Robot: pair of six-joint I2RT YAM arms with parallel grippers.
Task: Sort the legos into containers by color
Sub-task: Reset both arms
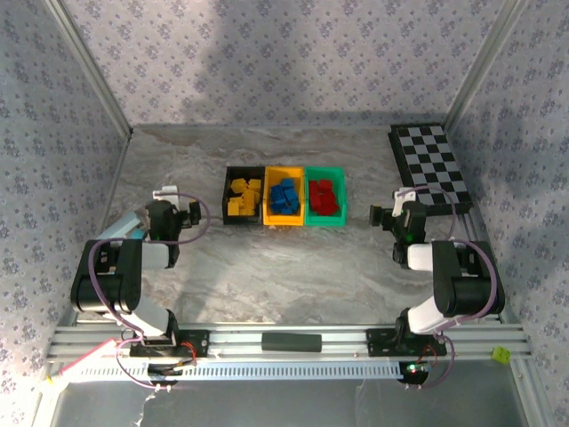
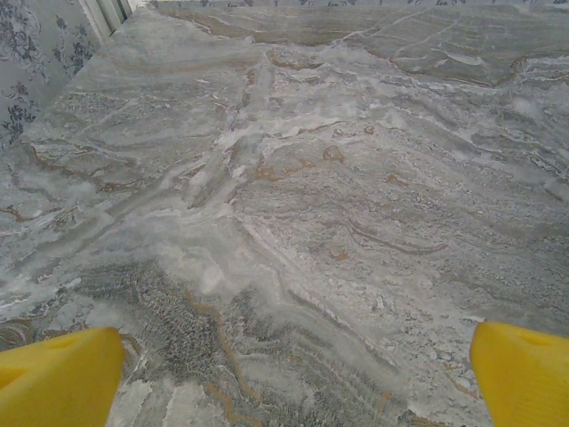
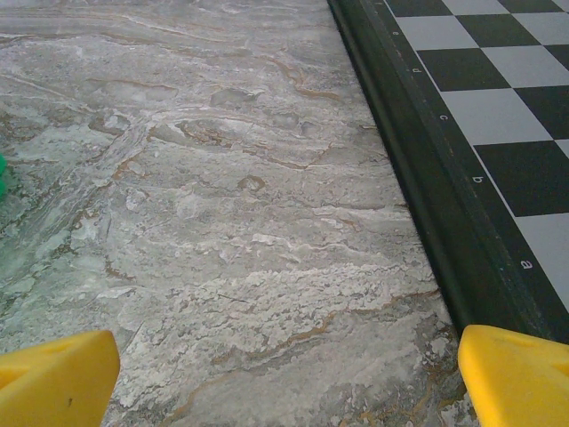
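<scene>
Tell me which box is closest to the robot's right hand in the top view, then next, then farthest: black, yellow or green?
Counting from the right hand, which is open on the right side of the table:
1. green box, at the right end of the row.
2. yellow box, in the middle.
3. black box, at the left end.

Marble-look table point(image 1: 267, 276), floral-papered walls point(image 1: 267, 53)

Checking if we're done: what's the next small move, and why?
Probably just park: yellow plastic bricks lie in the black bin, blue bricks in the yellow bin, red bricks in the green bin; left hand and right hand are open, empty.
</scene>
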